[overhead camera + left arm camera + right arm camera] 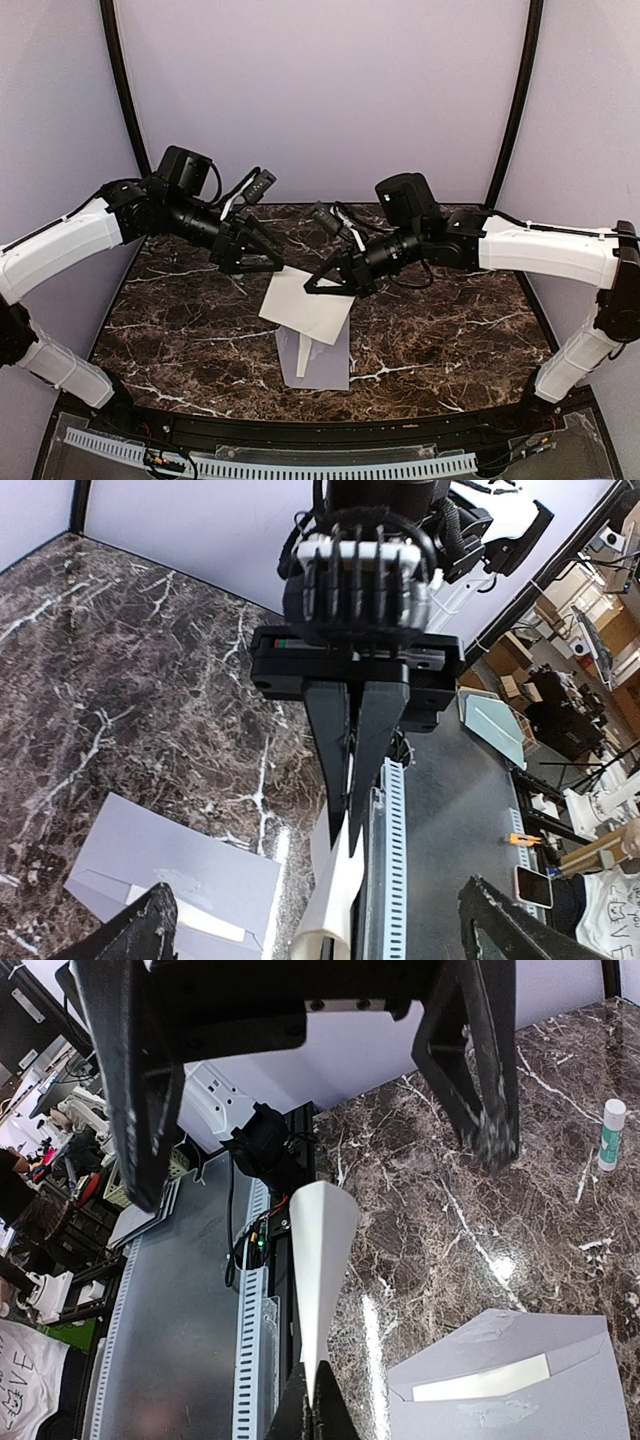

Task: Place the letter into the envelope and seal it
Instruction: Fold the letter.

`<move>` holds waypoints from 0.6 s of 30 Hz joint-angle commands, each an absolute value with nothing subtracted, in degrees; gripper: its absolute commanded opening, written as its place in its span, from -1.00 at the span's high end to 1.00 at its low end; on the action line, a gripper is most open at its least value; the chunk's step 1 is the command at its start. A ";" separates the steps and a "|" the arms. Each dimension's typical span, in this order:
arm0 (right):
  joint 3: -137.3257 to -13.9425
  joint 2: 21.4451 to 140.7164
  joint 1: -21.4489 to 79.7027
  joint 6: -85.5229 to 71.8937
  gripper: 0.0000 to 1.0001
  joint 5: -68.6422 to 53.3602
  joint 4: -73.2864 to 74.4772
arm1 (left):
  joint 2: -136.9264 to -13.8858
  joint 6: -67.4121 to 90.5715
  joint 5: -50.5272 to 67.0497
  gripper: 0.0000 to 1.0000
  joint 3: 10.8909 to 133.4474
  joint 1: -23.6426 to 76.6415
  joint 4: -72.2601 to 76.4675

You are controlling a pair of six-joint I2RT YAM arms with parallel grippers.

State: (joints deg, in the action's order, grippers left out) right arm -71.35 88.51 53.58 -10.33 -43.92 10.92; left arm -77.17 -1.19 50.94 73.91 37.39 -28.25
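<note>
We see the right claw pinching the letter at its 12 o'clock edge, hanging it over the envelope on the counter, likely for insertion. The left claw is spread at 11 o'clock, gripping nothing.

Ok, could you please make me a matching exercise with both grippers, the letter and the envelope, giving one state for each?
Things:
1 left gripper
2 right gripper
3 letter
4 envelope

States:
A lies on the table
B open, holding nothing
C shut on paper
D pinched at one edge, lifted

Pairs: 1-B, 2-C, 3-D, 4-A
</note>
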 commanded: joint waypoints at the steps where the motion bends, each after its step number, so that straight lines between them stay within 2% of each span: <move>1: -73.00 87.06 53.96 -9.32 1.00 -44.82 11.32 | -79.49 -0.40 58.21 -0.79 75.10 38.48 -26.46; 2: -72.96 87.09 53.96 -9.39 1.00 -44.97 11.34 | -79.69 -0.30 59.53 -0.72 75.08 38.49 -26.11; 7: -73.39 87.83 54.13 -9.42 1.00 -45.87 11.56 | -81.57 -0.25 61.65 -0.12 74.96 38.80 -25.32; 12: -74.01 88.23 54.14 -9.06 1.00 -46.12 11.77 | -82.77 -0.21 62.28 -0.07 74.02 39.37 -25.55; 18: -74.00 88.24 54.14 -9.15 1.00 -45.89 11.41 | -83.38 -1.13 62.02 0.46 73.75 39.77 -27.10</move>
State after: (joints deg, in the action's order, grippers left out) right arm -72.51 88.51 53.69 -9.67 -45.21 12.47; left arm -83.55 0.08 60.55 73.89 39.44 -26.02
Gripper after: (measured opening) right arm 0.004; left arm 0.349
